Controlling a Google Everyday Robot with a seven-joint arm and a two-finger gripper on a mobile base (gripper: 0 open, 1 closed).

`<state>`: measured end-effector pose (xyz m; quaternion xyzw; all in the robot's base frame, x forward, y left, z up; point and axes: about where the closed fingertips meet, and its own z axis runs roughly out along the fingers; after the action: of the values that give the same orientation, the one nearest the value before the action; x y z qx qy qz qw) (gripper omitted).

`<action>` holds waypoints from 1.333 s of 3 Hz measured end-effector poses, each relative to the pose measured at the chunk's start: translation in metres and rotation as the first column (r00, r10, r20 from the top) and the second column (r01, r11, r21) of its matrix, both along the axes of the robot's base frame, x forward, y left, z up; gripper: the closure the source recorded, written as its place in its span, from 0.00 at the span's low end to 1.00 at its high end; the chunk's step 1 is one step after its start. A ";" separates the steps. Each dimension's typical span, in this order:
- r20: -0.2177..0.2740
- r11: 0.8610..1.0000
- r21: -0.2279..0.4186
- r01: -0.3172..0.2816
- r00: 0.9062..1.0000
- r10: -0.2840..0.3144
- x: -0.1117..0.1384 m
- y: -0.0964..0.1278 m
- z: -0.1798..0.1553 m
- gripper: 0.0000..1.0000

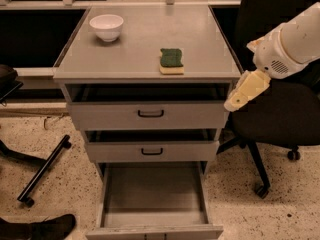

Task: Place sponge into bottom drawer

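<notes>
The sponge, dark green on top with a pale yellow base, lies on the grey cabinet top near its front edge, right of centre. The bottom drawer is pulled far out at floor level, and its wide grey tray holds nothing. My gripper, cream coloured, hangs from the white arm just off the cabinet's right front corner. It is to the right of the sponge and higher than the top surface, and it touches nothing.
A white bowl stands at the back left of the cabinet top. The two upper drawers with black handles are slightly open. A black office chair stands at the right. Black chair legs lie on the floor at the left.
</notes>
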<state>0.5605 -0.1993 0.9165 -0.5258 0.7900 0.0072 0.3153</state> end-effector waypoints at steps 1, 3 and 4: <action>0.000 1.000 0.000 0.000 1.000 0.000 0.000 0.000 0.000 0.00; 0.094 0.991 0.135 -0.016 0.996 0.004 0.092 0.027 -0.036 0.00; 0.150 0.976 0.205 0.069 0.983 -0.101 0.143 0.028 -0.061 0.00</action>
<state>0.7035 -0.1714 0.8556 -0.4560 0.7793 0.0305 0.4288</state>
